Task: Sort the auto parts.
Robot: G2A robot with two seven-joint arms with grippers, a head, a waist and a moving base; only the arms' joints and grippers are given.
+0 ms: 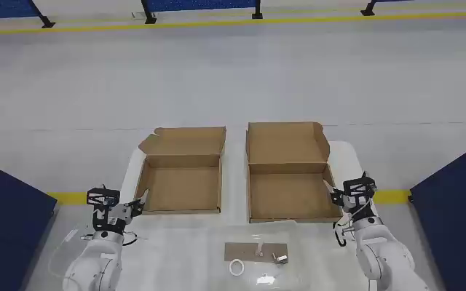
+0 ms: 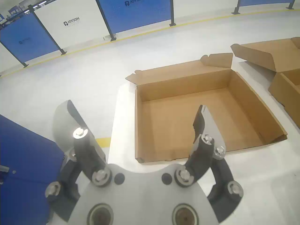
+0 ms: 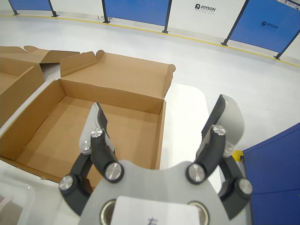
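Two open cardboard boxes stand side by side on the white table: the left box and the right box, both with bare floors. Near the table's front edge lies a flat cardboard piece with small metal parts on it, a white ring beside it and a clear bag. My left gripper stands open by the left box's front left corner. My right gripper stands open over the right box's right wall. Neither holds anything.
The table ends in rounded corners beyond the boxes. Blue panels flank it left and right. Raised box lids stand at the far side. A clear tray edge lies near the right box's front.
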